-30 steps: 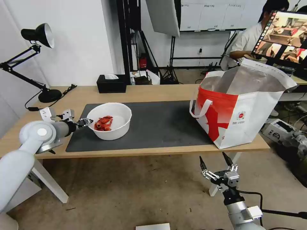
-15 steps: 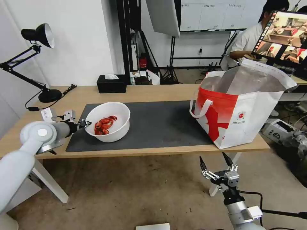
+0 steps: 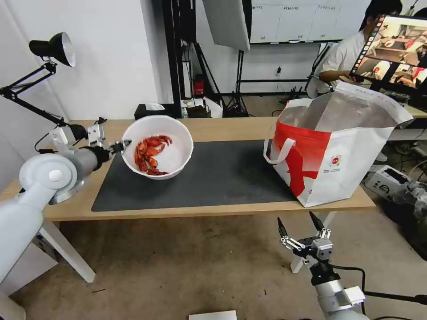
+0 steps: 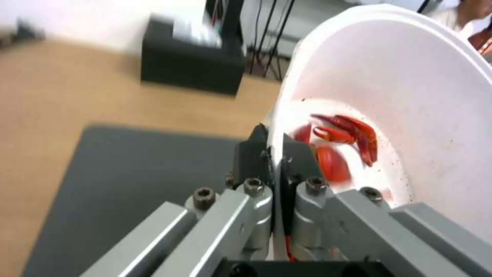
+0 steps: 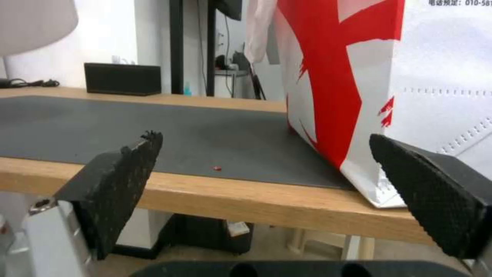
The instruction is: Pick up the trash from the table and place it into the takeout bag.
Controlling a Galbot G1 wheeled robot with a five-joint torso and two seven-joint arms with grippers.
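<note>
A white round bowl (image 3: 175, 153) with red scraps (image 3: 151, 151) hangs tilted above the left part of the dark mat (image 3: 213, 178) on the table (image 3: 231, 126). My left gripper (image 3: 125, 143) is shut on the bowl's left rim; the left wrist view has the rim of the bowl (image 4: 441, 100) pinched at my left gripper (image 4: 275, 148). The takeout bag (image 3: 351, 160) stands open at the table's right end. Below the table's front edge, my right gripper (image 3: 300, 224) hangs open and holds nothing; from the right wrist view, my right gripper (image 5: 266, 154) faces the takeout bag (image 5: 359, 77).
A black tissue box (image 3: 143, 110) sits at the table's back, partly behind the bowl. A black desk lamp (image 3: 49, 46) stands at the back left. A monitor (image 3: 396, 49) and a seated person are behind the bag. A tiny red crumb (image 5: 218, 168) lies on the mat.
My left gripper has lifted the bowl off the mat, raising it up and slightly back, and the bowl has tilted. The right arm has not moved.
</note>
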